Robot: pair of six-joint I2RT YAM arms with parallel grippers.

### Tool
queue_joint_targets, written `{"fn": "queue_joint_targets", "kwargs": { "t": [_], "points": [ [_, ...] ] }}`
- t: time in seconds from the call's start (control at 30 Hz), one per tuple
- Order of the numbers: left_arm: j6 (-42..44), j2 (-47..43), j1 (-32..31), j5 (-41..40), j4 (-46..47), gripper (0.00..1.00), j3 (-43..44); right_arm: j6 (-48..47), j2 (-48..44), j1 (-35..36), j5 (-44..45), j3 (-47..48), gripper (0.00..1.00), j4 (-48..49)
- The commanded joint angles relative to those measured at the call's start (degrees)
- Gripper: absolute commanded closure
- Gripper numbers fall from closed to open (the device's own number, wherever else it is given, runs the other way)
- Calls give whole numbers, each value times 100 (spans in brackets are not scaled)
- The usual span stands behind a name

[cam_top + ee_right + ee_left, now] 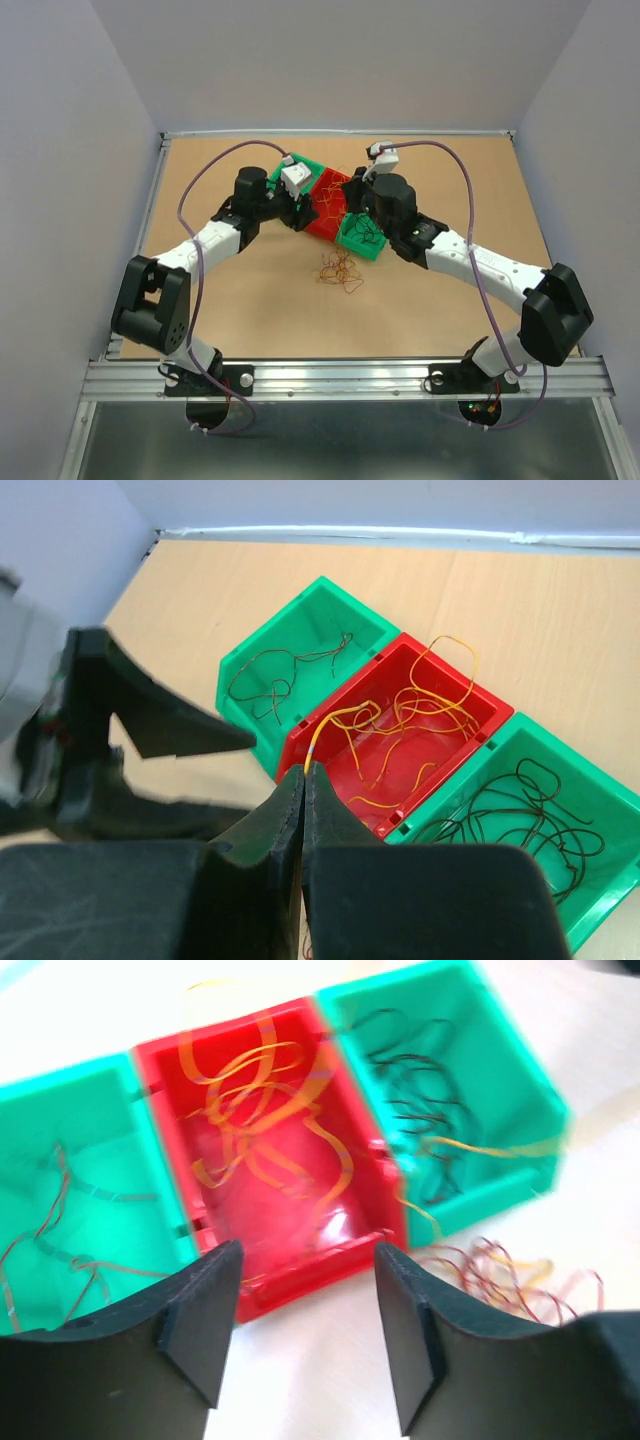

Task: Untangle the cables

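The cables are thin curly strands. A loose tangle of red, orange and yellow ones (340,268) lies on the table in front of three bins. Orange cables (250,1100) fill the red bin (300,1278). Black cables (520,810) lie in one green bin (600,920), and dark reddish strands (280,675) in the other green bin (310,620). My left gripper (305,1260) hangs open just before the red bin's near wall, nothing between its fingers (205,1320). My right gripper (305,770) is shut on a yellow cable (340,715) that arcs up from its tips into the red bin (490,705).
The bins (325,205) stand in a diagonal row at mid-table, both wrists crowded over them. In the right wrist view the left gripper's fingers (150,720) sit close on the left. A raised rim (340,133) borders the tabletop, with grey walls beyond it.
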Motion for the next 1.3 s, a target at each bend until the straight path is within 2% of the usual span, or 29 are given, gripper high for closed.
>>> {"fn": "queue_joint_targets", "kwargs": {
  "t": [0.0, 0.13, 0.3, 0.63, 0.73, 0.9, 0.97, 1.03, 1.1, 1.13, 1.23, 1.27],
  "points": [
    [974, -593, -142, 1187, 752, 32, -585, 188, -128, -36, -94, 419, 99, 506],
    [1334, -585, -694, 942, 700, 30, -771, 224, -374, -45, -103, 322, 99, 559],
    [1397, -321, -1267, -51, 568, 25, -832, 197, -585, -45, -94, 225, 100, 559],
    [264, 742, -1346, -1238, -468, 24, 37, 276, -735, -45, 187, 50, 99, 752],
    [-9, 874, -1346, -1257, -619, 20, 134, 303, -761, -45, 187, 23, 99, 814],
    [-71, 919, -1355, -994, -1076, 23, 91, 320, -743, -45, 117, -12, 100, 867],
    [-45, 788, -1346, -923, -1129, 27, -14, 320, -726, -45, 117, -12, 99, 858],
    [16, 778, -1346, -634, -1181, 39, -41, 329, -700, -45, 108, 5, 99, 867],
    [139, 900, -1346, -396, -1365, 55, 55, 347, -682, -45, 117, 14, 100, 884],
    [201, 979, -1346, -195, -1479, 78, 116, 338, -673, -45, 125, 14, 100, 919],
    [386, 1139, -1338, 27, -1805, 100, 231, 320, -647, -45, 195, 49, 100, 928],
    [386, 1025, -1329, 27, -1788, 100, 170, 294, -638, -45, 274, 84, 99, 928]
  ]
}}
